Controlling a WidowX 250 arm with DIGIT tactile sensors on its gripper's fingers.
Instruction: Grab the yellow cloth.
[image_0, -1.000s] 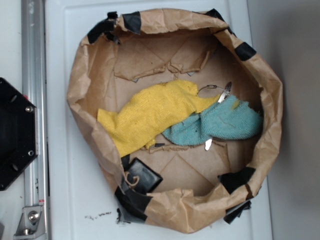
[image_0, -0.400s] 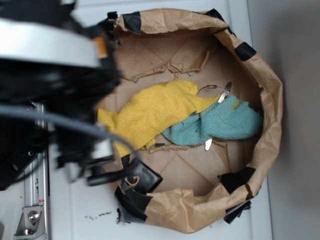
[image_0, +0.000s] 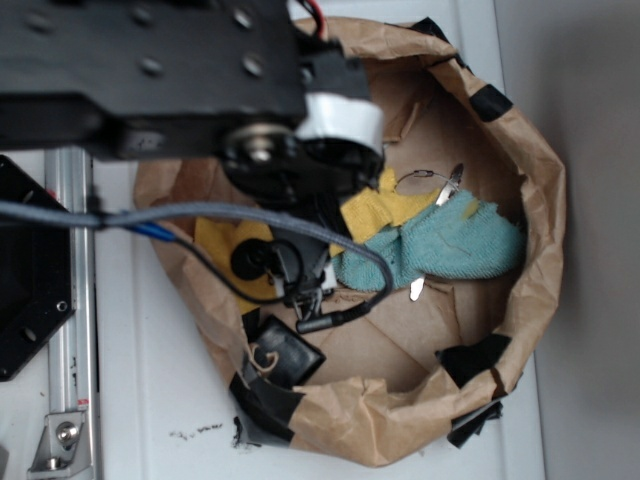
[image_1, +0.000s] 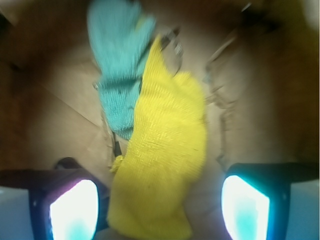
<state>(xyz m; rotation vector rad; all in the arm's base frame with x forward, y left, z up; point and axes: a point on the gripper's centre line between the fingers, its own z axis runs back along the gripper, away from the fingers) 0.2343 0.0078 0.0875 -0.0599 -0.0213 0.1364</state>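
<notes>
White tabletop (image_0: 130, 420) carries a brown paper bag (image_0: 540, 200) holding the yellow cloth (image_1: 165, 165) beside a teal rag (image_1: 120, 85), with the claw (image_1: 160, 210) spread wide above the yellow one.

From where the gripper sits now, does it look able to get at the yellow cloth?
Probably yes. In the wrist view the gripper is open, its fingers either side of the yellow cloth with nothing between. The teal cloth overlaps only the far end. The paper bag's wall rings the spot but looks clear of the arm.

Yellow cloth (image_1: 165, 165) nubby terry, teal rag (image_1: 120, 80) fuzzy, bag (image_0: 540, 230) crinkled matt brown paper
</notes>
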